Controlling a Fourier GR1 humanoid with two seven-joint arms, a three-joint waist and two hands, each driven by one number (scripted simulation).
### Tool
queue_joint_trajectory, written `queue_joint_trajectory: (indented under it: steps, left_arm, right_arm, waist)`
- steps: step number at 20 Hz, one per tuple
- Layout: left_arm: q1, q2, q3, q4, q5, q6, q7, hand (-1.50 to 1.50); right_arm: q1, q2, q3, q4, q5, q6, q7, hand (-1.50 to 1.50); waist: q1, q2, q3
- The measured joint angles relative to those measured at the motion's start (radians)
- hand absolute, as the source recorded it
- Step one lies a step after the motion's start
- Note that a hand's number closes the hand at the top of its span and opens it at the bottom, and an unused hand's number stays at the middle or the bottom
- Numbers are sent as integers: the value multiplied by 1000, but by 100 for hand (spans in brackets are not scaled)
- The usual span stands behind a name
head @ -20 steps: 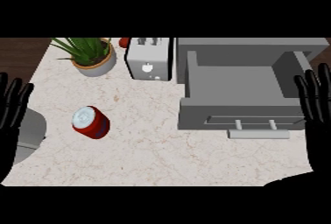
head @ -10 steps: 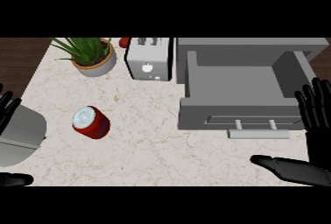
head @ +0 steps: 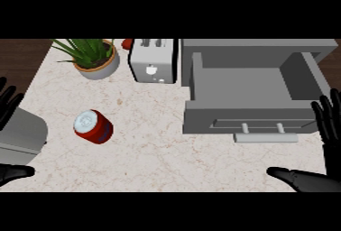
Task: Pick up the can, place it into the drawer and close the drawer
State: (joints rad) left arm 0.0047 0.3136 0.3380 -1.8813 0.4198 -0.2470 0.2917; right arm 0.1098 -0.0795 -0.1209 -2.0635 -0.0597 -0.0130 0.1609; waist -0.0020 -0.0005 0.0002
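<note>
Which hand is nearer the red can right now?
The left hand: it rests open at the view's left edge, just left of the red can. The right hand is open at the far right edge, beyond the drawer.

The light is even and rather bright, and it seems to come from above. The pale desk [head: 166, 135] shows no glare. No cast shadows show on the desk, neither under the can [head: 93, 127] nor under the handle of the drawer [head: 253, 97] at the right of the frame. The inside floor of the drawer is a little lighter than its front. Straight edges do not bend near the frame's borders
</note>
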Motion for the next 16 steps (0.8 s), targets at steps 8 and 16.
queue_joint_trajectory:
  steps: [8,16]
  left_arm:
    - [-8,-75,-75,102,-132,7,-71,-150]
    - [20,-153,-143,236,-285,30,-226,-150]
  right_arm:
    - [19,-6,-31,-26,-18,23,2,-150]
    - [31,-7,-48,-37,-20,46,-12,-150]
  waist:
    - [-1,0,0]
    - [-1,0,0]
